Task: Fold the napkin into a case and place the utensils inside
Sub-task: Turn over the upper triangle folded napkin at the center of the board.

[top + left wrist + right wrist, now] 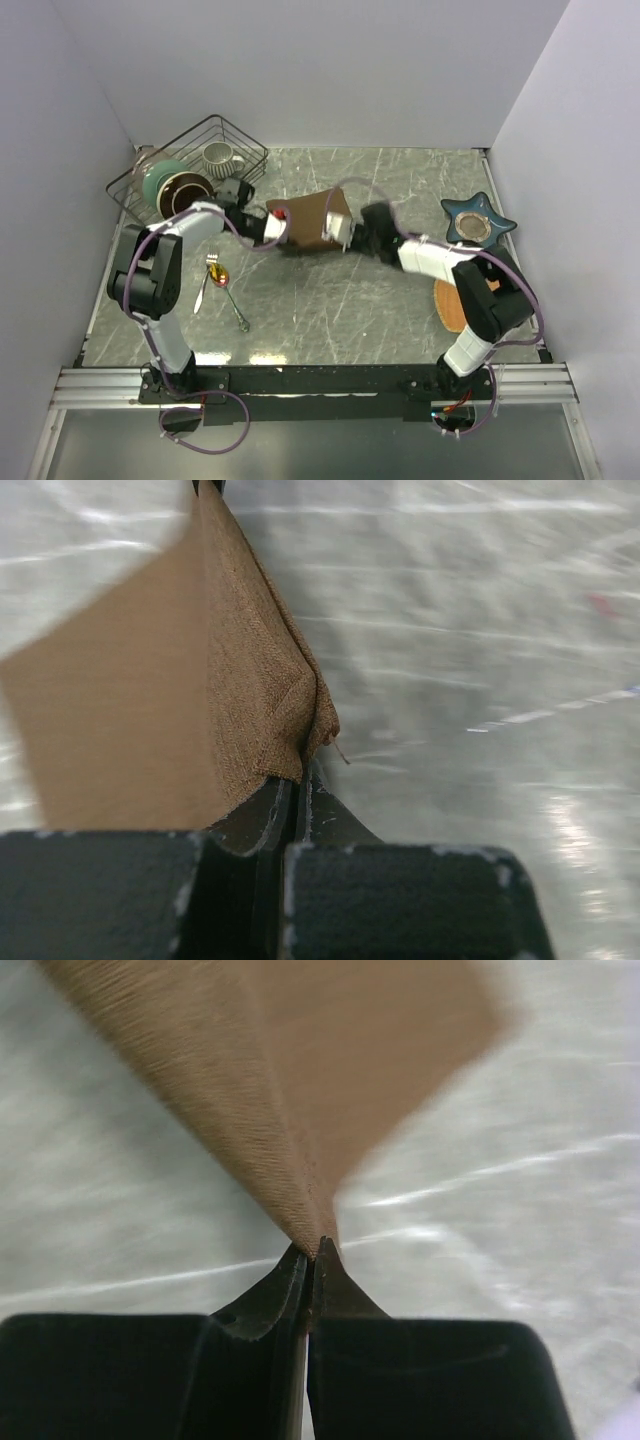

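The dark-brown napkin (pixel 312 220) hangs stretched between my two grippers over the middle of the table. My left gripper (pixel 274 228) is shut on its left corner, and the left wrist view shows the woven cloth (pixel 240 680) pinched at the tips of the gripper (pixel 300 778). My right gripper (pixel 346 232) is shut on the right corner; in the right wrist view the cloth (pixel 300 1090) narrows to a point between the closed tips of the gripper (pixel 316 1250). The utensils lie on the table at the left: a fork (pixel 204 286) and a spoon (pixel 223 277) with a gold bowl.
A black wire basket (pixel 225 127) at the back left holds a mug (pixel 220 156) and bowls (pixel 172 186). A teal star-shaped dish (pixel 478 222) sits at the right. An orange woven mat (pixel 452 306) lies partly under the right arm.
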You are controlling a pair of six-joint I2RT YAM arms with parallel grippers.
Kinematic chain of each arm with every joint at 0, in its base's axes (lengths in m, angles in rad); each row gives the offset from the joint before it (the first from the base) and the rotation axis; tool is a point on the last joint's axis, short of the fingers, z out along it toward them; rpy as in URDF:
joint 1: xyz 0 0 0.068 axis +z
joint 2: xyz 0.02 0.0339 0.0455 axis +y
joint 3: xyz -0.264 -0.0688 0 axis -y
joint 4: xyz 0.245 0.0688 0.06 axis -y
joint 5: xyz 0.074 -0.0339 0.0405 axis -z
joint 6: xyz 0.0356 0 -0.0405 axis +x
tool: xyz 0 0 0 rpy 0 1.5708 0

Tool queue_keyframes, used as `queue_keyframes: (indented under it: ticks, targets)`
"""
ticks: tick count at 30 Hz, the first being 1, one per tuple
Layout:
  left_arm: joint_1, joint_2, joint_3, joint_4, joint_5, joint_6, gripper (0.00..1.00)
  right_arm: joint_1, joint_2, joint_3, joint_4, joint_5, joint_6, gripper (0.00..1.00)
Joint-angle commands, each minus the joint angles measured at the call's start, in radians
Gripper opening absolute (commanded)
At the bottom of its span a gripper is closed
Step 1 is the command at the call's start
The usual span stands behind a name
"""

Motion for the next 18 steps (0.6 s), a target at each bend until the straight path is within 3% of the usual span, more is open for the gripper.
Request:
queue_keyframes:
  ticks: [1,9,18]
  targets:
    - [-0.020,-0.107,-0.119,-0.025,-0.028,0.160,0.01,0.039,-0.124,-0.158,0.216,0.209,-0.101,0.00]
    - [-0.115,-0.222,-0.324,0.036,-0.112,0.182,0.01,0.161,-0.219,-0.333,0.225,0.263,-0.128,0.00]
    - [-0.210,-0.264,-0.380,-0.148,-0.221,0.356,0.02,0.220,-0.219,-0.431,0.231,0.277,-0.210,0.00]
